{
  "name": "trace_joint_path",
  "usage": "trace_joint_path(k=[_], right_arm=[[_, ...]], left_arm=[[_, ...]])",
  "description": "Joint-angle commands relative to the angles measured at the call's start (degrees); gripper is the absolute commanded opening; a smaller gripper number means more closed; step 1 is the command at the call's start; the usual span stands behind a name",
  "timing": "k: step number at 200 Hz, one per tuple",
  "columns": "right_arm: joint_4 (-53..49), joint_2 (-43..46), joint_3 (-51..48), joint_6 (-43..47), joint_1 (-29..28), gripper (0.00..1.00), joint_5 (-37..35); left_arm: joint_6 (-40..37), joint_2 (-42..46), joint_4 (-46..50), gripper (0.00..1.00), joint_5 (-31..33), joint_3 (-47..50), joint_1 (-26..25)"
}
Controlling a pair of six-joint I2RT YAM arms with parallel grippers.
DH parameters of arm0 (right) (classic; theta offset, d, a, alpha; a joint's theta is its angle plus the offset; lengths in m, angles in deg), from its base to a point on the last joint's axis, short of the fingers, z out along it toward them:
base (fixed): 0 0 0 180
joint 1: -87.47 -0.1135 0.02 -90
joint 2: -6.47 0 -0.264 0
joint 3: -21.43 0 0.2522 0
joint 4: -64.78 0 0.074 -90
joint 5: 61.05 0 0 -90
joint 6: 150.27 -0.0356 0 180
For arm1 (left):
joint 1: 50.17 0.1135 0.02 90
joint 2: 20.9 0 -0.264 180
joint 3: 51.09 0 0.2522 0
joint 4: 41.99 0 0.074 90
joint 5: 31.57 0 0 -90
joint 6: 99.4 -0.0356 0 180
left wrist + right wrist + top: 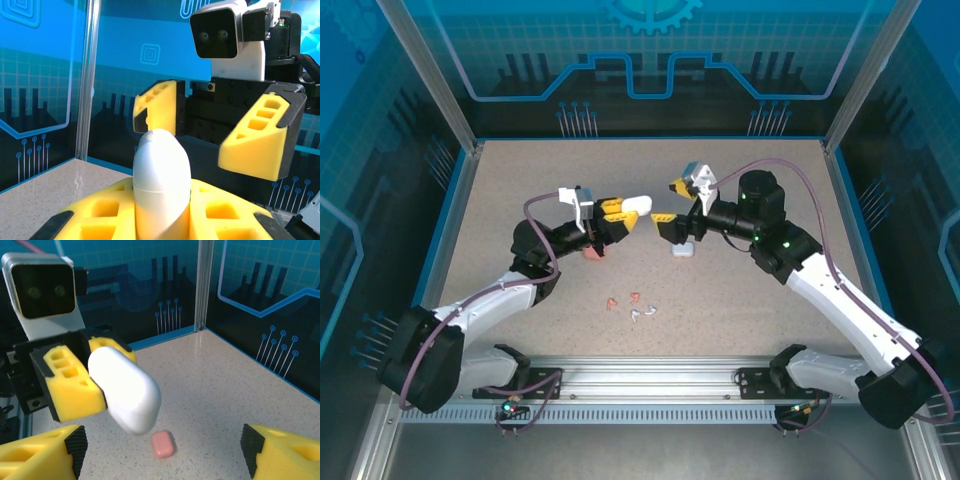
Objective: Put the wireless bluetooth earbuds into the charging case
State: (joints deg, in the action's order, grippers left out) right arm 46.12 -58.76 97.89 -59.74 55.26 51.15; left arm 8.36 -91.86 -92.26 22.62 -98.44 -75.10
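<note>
**A:** Top external view, starting at the left: what is the left tool (623,215) doing?

**B:** It is clamped on a white charging case (636,205), held up over the middle of the counter (770,180). In the left wrist view the lid seam looks closed.

**A:** And the right tool (672,204)?

**B:** Its jaws are spread and hold nothing. It sits just right of the case, facing it.

**A:** Which step is this?

**B:** I'd say readying the case, either passing it across or getting the lid open. Nothing can go in while it's closed.

**A:** Where are the earbuds (635,298)?

**B:** In a small salmon and white scatter on the counter, nearer than both tools and well apart from them. A salmon case (592,255) lies below the left tool and a pale case (683,250) below the right.

**A:** What does the next move need?

**B:** Probably the right tool meeting the lid end squarely, without knocking the case loose.
</note>
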Motion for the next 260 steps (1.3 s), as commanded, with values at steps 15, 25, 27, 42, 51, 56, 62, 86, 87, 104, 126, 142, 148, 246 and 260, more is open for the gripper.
trace_joint_path(k=[15,25,27,42,51,56,62,86,87,104,126,142,148,246,260], right_arm=[[2.4,-2.32,3.34,-0.24,0.08,0.8,1.2],[2.3,-2.94,3.73,-0.22,0.13,0.79,1.23],[2.34,-3.07,3.81,-0.19,0.13,0.79,1.22],[2.3,-3.86,4.51,-0.3,0.12,0.78,1.31],[2.27,-4.3,5.04,-0.44,0.08,0.77,1.26],[2.18,-4.6,5.27,-0.36,0.04,0.76,1.19],[2.07,-4.84,5.54,-0.37,0.03,0.75,1.14],[1.15,-5.95,6.84,-0.22,0.04,0.73,0.49],[1.07,-6.0,6.88,-0.22,0.04,0.73,0.49],[0.62,-6.72,7.49,-0.13,0.04,0.72,-0.1],[0.9,-7.08,8.01,-0.17,0.04,0.72,-0.59],[0.86,-7.49,8.44,-0.26,0.04,0.71,-0.7],[0.86,-7.58,8.57,-0.22,0.04,0.71,-0.65],[-0.32,-8.58,10.49,-0.25,0.63,0.72,-1.63],[-0.79,-8.66,10.78,-0.32,0.68,0.72,-1.62]], left_arm=[[-1.59,-0.67,-4.48,0.0,-1.19,-1.4,-0.49],[-1.59,-0.67,-4.45,0.0,-1.27,-1.4,-0.47],[-1.59,-0.67,-4.44,0.0,-1.28,-1.42,-0.49],[-1.7,-0.67,-4.35,0.0,-1.25,-1.49,-0.49],[-1.59,-0.72,-4.36,0.0,-1.28,-1.49,-0.55],[-1.59,-0.68,-4.39,0.0,-1.27,-1.49,-0.52],[-1.59,-0.72,-4.35,0.0,-1.27,-1.49,-0.47],[-1.7,-0.8,-4.22,0.0,-1.28,-1.49,-0.54],[-1.69,-0.78,-4.2,0.0,-1.32,-1.49,-0.55],[-1.67,-0.78,-4.18,0.0,-1.34,-1.49,-0.56],[-1.83,-0.83,-4.15,0.0,-1.36,-1.4,-0.56],[-1.91,-0.85,-4.04,0.0,-1.37,-1.31,-0.52],[-1.94,-0.85,-3.98,0.0,-1.37,-1.31,-0.54],[-2.52,-0.94,-3.25,0.0,-1.28,-0.96,-0.73],[-2.89,-0.77,-2.83,0.0,-1.28,-0.96,-0.82]])
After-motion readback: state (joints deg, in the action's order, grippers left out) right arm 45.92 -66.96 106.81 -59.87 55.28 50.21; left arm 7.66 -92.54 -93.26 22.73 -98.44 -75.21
